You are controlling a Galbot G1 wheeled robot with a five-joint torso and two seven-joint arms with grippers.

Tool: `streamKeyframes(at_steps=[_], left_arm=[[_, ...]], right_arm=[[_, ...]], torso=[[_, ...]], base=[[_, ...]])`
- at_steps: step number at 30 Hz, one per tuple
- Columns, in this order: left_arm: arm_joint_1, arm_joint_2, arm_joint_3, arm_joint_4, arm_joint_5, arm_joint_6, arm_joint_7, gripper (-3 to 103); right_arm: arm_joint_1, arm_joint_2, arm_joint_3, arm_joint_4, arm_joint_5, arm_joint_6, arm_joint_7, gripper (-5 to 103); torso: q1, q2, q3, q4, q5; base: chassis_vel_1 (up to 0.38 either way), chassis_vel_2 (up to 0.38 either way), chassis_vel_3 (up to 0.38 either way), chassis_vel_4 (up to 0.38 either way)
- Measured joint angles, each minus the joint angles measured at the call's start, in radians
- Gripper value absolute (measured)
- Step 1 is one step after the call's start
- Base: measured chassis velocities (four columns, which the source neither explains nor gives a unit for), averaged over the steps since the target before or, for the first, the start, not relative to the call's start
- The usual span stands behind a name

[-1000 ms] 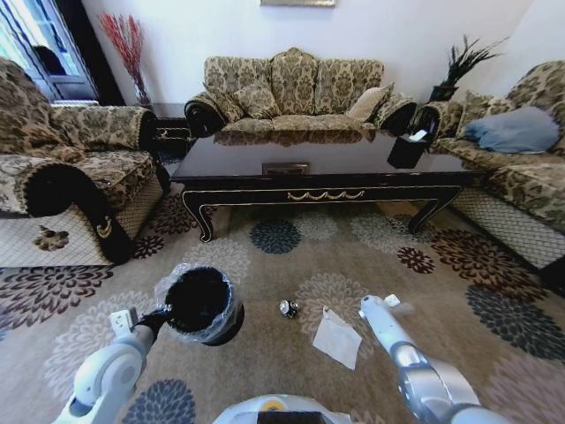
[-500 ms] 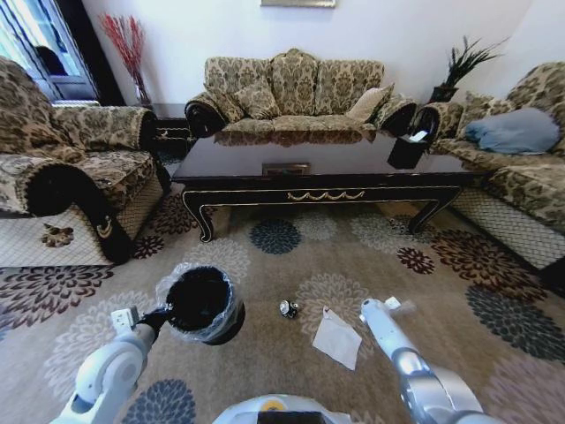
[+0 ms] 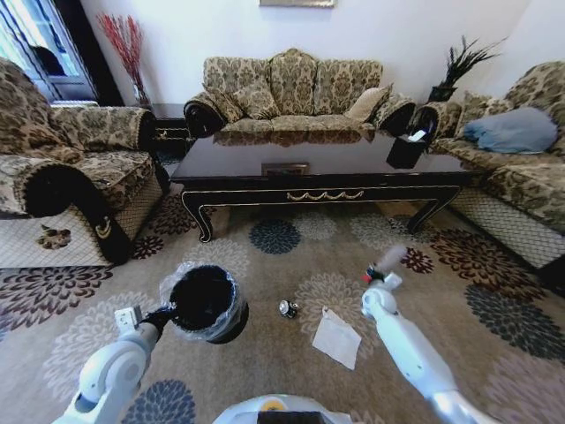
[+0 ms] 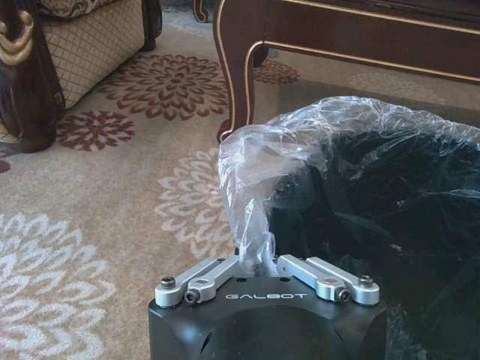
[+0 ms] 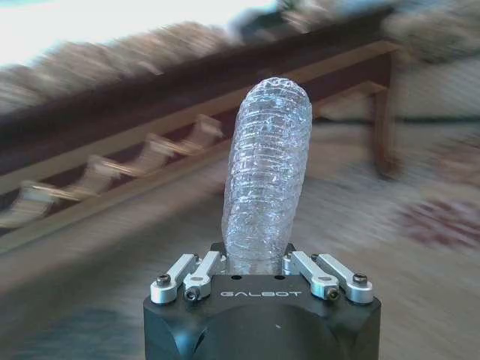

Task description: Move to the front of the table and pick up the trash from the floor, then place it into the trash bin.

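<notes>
My left gripper (image 3: 166,314) is shut on the liner-wrapped rim of the black trash bin (image 3: 205,302), low at my left; the left wrist view shows the fingers (image 4: 225,264) pinching the clear bag on the trash bin (image 4: 375,210). My right gripper (image 3: 378,279) is raised and shut on a piece of trash, a crushed clear plastic bottle (image 3: 388,259) that points up toward the table (image 3: 318,190). In the right wrist view the bottle (image 5: 266,180) stands upright out of the gripper (image 5: 259,259). A white paper sheet (image 3: 336,337) and a small shiny ball (image 3: 288,308) lie on the floor (image 3: 291,265) between my arms.
Patterned sofas ring the table: one behind it (image 3: 296,93), one at the left (image 3: 62,168), one at the right (image 3: 521,159). A black tissue box (image 3: 408,148) stands on the table's right end. A carved table leg (image 4: 232,75) rises just beyond the bin.
My right arm has lifted from near the carpet and now carries the bottle up and forward. The bin in my left gripper has edged slightly to the right.
</notes>
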Motion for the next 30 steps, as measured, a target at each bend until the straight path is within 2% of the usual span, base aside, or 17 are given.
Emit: streamKeyframes(at_steps=[1,5,8,11,13,14,18,19,23,30], left_arm=[[0.0,0.0,0.0,0.0,0.0,0.0,0.0,2],[-0.007,-0.005,0.011,-0.009,-0.001,0.002,-0.003,2],[-0.009,-0.006,0.014,-0.009,-0.002,0.004,-0.005,2],[-0.018,-0.002,0.022,-0.002,-0.018,0.008,-0.015,2],[-0.026,0.006,0.024,0.008,-0.041,0.011,-0.026,2],[-0.026,0.006,0.024,0.008,-0.041,0.011,-0.026,2],[-0.042,0.024,0.027,0.025,-0.106,0.025,-0.06,2],[-0.042,0.024,0.027,0.025,-0.106,0.025,-0.06,2],[-0.083,0.052,0.028,0.045,-0.168,0.041,-0.095,2],[-0.139,0.081,0.049,0.085,-0.223,0.05,-0.11,2]], right_arm=[[0.0,0.0,0.0,0.0,0.0,0.0,0.0,27],[0.002,-0.056,-0.102,0.196,-0.004,0.044,-0.038,27],[0.009,-0.069,-0.131,0.238,-0.01,0.06,-0.052,27],[0.048,-0.099,-0.217,0.321,-0.032,0.104,-0.084,27],[0.1,-0.124,-0.29,0.355,-0.047,0.129,-0.109,27],[0.1,-0.124,-0.29,0.355,-0.047,0.129,-0.109,27],[0.25,-0.164,-0.438,0.36,-0.112,0.184,-0.189,27],[0.25,-0.164,-0.438,0.36,-0.112,0.184,-0.189,27],[0.416,-0.163,-0.611,0.341,-0.129,0.209,-0.224,27],[0.497,-0.101,-0.714,0.331,-0.115,0.206,-0.215,27]], torso=[[0.0,0.0,0.0,0.0,0.0],[0.0,0.0,0.0,-0.0001,-0.0001],[0.0,0.0,0.0,-0.0002,-0.0003],[0.0,0.0,0.0,-0.0003,-0.0002],[0.0,0.0,0.0,-0.0003,-0.0001],[0.0,0.0,0.0,-0.0003,-0.0001],[0.0,0.0,0.0,-0.0002,-0.0002],[0.0,0.0,0.0,-0.0002,-0.0002],[0.0,0.0,0.0,0.0,-0.0002],[0.0,0.0,0.0,-0.0004,-0.0002]], base=[[0.0,0.0,0.0,0.0],[0.0,0.0,0.0,0.0],[0.0,0.0,0.0,0.0],[0.0,0.0,0.0,0.0],[0.0,0.0,0.0,0.0],[0.0,0.0,0.0,0.0],[0.0,0.0,0.0,0.0],[0.0,0.0,0.0,0.0],[0.0,0.0,0.0,0.0],[0.0,0.0,0.0,0.0]])
